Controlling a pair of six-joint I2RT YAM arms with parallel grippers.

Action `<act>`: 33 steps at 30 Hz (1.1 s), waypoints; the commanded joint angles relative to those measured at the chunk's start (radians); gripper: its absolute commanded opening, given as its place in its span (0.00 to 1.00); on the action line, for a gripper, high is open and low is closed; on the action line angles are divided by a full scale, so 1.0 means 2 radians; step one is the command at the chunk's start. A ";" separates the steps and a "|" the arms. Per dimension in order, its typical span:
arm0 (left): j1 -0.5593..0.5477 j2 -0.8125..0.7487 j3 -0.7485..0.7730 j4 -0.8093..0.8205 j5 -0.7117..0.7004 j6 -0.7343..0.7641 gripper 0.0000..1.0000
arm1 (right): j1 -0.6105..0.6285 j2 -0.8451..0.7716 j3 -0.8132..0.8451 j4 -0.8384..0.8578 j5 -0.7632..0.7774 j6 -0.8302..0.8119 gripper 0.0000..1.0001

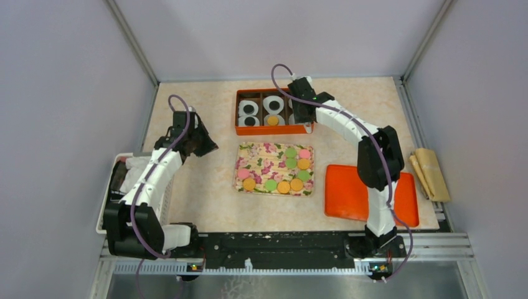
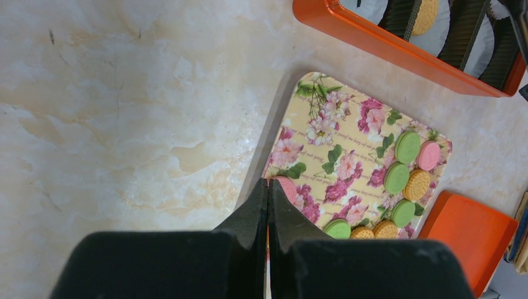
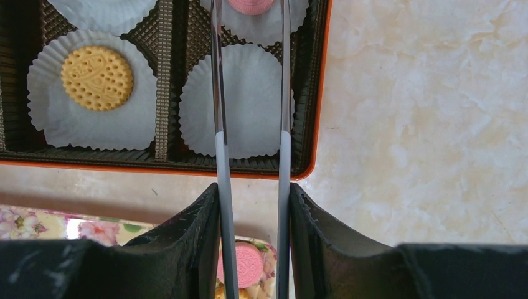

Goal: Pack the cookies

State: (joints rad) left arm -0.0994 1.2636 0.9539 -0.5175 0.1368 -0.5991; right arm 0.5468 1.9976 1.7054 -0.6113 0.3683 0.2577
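Observation:
Several green, orange and pink cookies lie on a floral tray. The orange box holds white paper cups, some with black cookies and one with an orange cookie. My right gripper hovers over the box's near right corner, shut on clear tongs. The tongs' tips reach a pink cookie over a paper cup at the top edge of the right wrist view; a grip on it cannot be told. Beside it one cup is empty. My left gripper is shut and empty, above the bare table left of the tray.
An orange lid lies right of the tray, under the right arm. A white basket stands at the left table edge by the left arm. A tan packet lies at the far right. Grey walls enclose the table.

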 commanded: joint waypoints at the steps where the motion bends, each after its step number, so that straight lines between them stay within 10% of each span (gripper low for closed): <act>1: 0.003 -0.006 0.015 0.005 -0.004 0.004 0.00 | 0.001 0.004 0.042 0.006 -0.002 -0.004 0.15; 14: 0.003 -0.009 0.014 0.011 0.006 0.007 0.00 | 0.001 -0.023 0.042 0.019 0.001 -0.008 0.41; 33: 0.003 -0.011 0.012 0.017 0.019 0.007 0.00 | 0.039 -0.185 -0.044 0.013 0.016 0.000 0.41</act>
State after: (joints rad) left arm -0.0994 1.2633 0.9539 -0.5163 0.1543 -0.5983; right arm 0.5636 1.8442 1.6676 -0.6189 0.3645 0.2466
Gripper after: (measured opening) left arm 0.005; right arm 0.412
